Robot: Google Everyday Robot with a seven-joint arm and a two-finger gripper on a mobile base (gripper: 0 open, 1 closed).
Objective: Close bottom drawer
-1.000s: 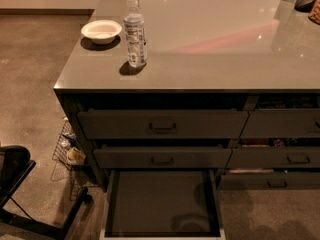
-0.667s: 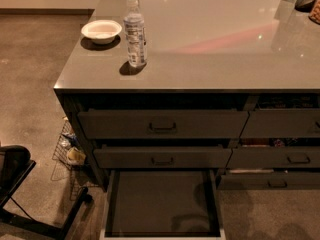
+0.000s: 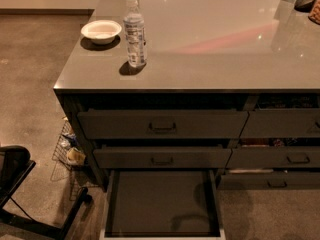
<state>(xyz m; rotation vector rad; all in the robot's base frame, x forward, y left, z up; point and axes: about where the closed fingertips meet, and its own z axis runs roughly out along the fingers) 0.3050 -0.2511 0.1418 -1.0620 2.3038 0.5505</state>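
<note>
Gripper was out of view, so its grip couldn't be told; the bottom drawer [image 3: 161, 201], under the tabletop's [image 3: 210, 59] front edge, stood wide open, still to be closed.

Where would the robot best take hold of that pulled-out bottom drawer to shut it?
The bottom drawer stands pulled out, its open top facing up and its front edge nearest the camera. Its handle is hidden from here, so a flat push on the middle of that front edge, coming from the front and going straight inward, probably suits better than a grip. The pincer is not in view.
</note>
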